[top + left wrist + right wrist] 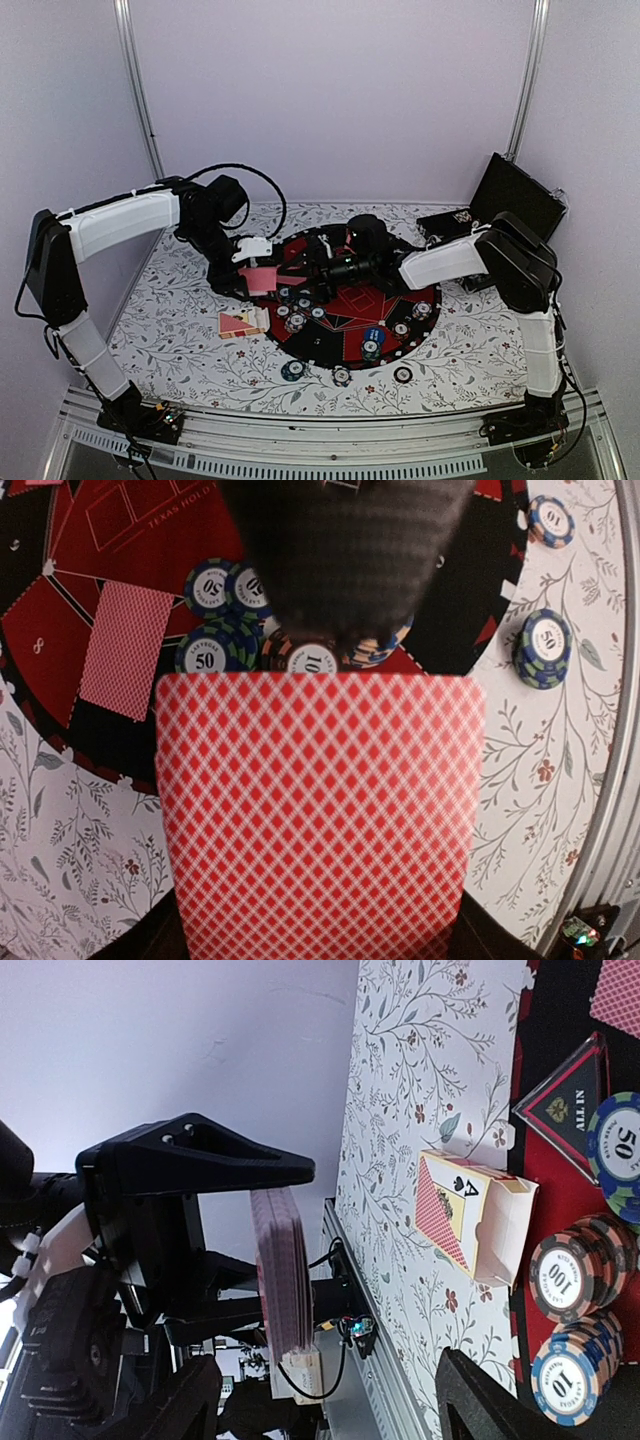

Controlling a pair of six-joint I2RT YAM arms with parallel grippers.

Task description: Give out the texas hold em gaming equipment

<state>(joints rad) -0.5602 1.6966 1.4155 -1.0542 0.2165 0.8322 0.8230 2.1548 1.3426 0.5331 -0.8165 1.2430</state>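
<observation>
My left gripper [247,272] is shut on a deck of red-backed playing cards [262,279] and holds it upright above the left rim of the mat. The deck fills the left wrist view [320,810] and shows edge-on in the right wrist view [282,1270]. My right gripper [305,272] is open, right beside the deck; its fingers [490,1400] stand wide apart, short of the deck. Poker chips [293,322] lie in stacks under both grippers, marked 50 [205,655], 100 [570,1275] and 10 [575,1375]. Cards lie face down on the mat.
The round red-and-black mat [350,305] covers the table's middle. An open card box [240,323] with an ace on it [470,1215] lies left of the mat. Loose chips [342,376] sit near the front edge. The black case [515,200] stands open at back right.
</observation>
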